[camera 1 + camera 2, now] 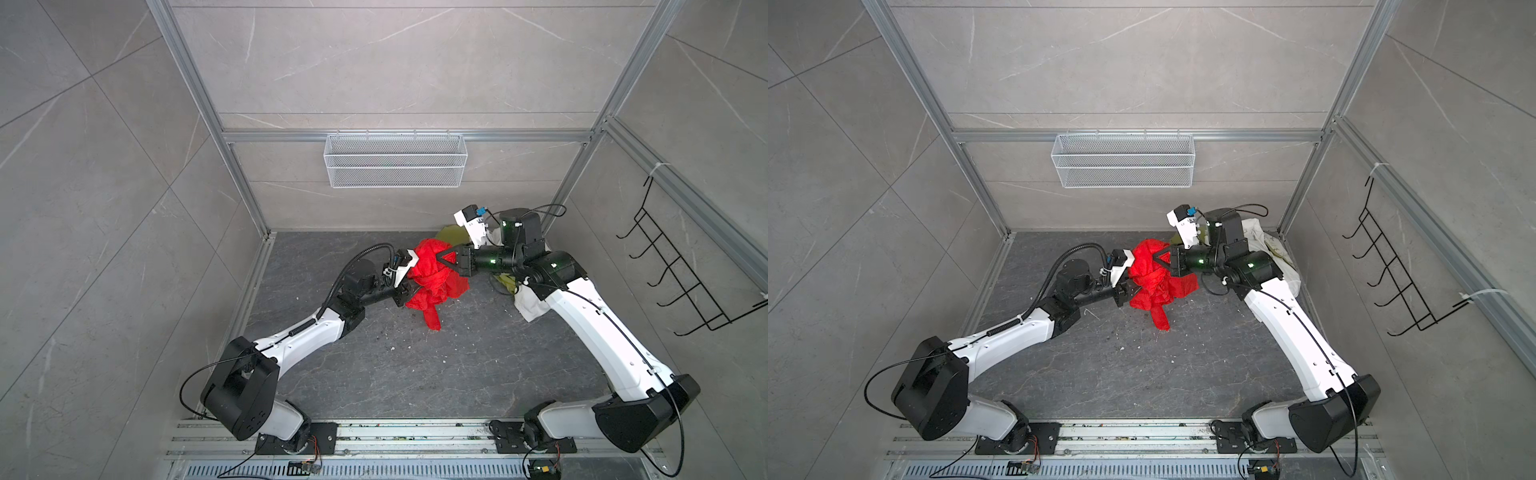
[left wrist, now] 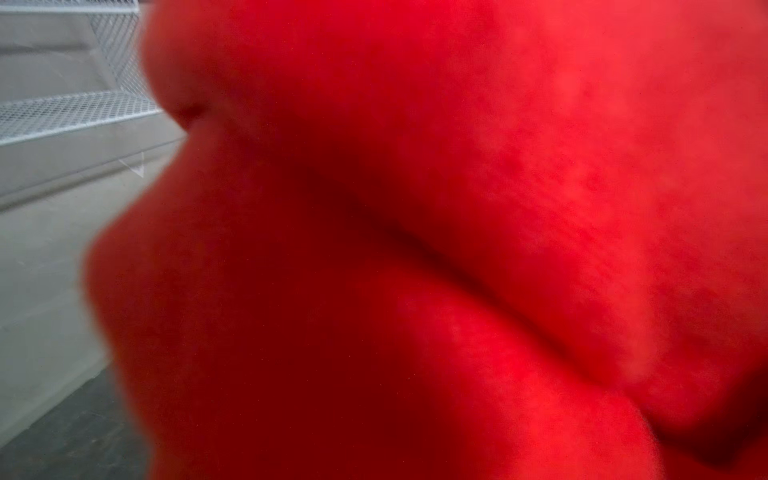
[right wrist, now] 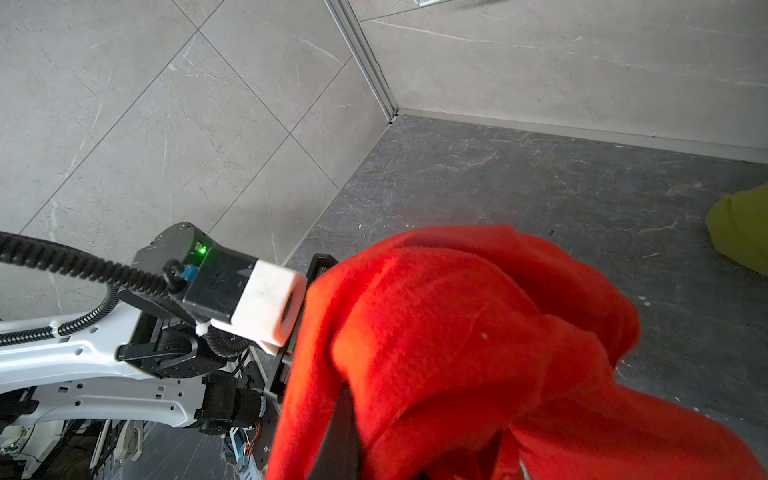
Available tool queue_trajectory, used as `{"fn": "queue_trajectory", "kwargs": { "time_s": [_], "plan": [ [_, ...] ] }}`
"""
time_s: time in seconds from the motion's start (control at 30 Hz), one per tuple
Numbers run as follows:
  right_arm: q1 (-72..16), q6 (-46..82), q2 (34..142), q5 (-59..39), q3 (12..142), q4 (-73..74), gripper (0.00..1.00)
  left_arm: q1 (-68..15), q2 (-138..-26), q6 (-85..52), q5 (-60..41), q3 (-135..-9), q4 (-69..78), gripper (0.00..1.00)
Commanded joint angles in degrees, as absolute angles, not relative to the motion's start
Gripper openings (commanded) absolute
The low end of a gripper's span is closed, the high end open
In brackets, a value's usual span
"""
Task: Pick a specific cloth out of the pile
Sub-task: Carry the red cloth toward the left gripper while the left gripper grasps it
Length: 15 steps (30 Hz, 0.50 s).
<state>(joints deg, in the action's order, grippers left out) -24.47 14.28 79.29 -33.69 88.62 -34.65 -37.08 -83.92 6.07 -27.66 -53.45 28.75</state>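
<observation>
A: Where is the cloth (image 1: 436, 282) relative to the basket (image 1: 395, 176)?

B: In both top views it sits in front of that white wire-mesh basket and lower down, roughly under its right half. It is bright red, thin and heavily wrinkled, bunched into a rounded lump with a narrow tail drooping toward the floor (image 1: 415, 365), which is dark grey with a marbled stone look. I can't tell whether the tail touches the floor.

A: And the right gripper (image 1: 444, 261)?

B: Its 2 black triangular fingers are pinched together on a gathered fold at the top of the cloth (image 1: 1154, 286), on the side away from the basket's left end.

A: The left gripper (image 1: 409, 296)?

B: It is pressed into the cloth's opposite flank, the side nearer the basket's left end. The fabric swallows its tips, so I can't tell how the jaws stand. The left wrist view is almost all soft, blurred red folds (image 2: 415, 249), with a strip of basket mesh at the edge.

A: And the pile (image 1: 524, 301)?

B: It lies beyond the basket's right end, in the floor's corner, mostly under the right arm: a crumpled white garment (image 1: 1260, 235) and an olive-green cloth (image 1: 455, 233). The red cloth (image 3: 457, 332) sits apart from the olive lump in the right wrist view.
</observation>
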Motion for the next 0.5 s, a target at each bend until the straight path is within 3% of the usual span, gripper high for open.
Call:
{"fn": "queue_trajectory", "kwargs": {
  "time_s": [0.0, 0.23, 0.47],
  "plan": [
    [-25.0, 13.3, 79.3, -34.0, 90.3, -33.1, 0.00, -36.9, -81.4, 6.6, -29.2, -53.9, 31.4, 0.25],
    [-25.1, 13.1, 79.1, -33.7, 90.1, -33.6, 0.00, -36.9, -80.4, 6.7, -29.5, -54.3, 29.8, 0.01],
    [-25.4, 12.2, 78.8, -33.5, 91.0, -35.7, 0.00, -36.9, -77.9, 7.0, -29.6, -53.9, 27.0, 0.00]
  ]
}}
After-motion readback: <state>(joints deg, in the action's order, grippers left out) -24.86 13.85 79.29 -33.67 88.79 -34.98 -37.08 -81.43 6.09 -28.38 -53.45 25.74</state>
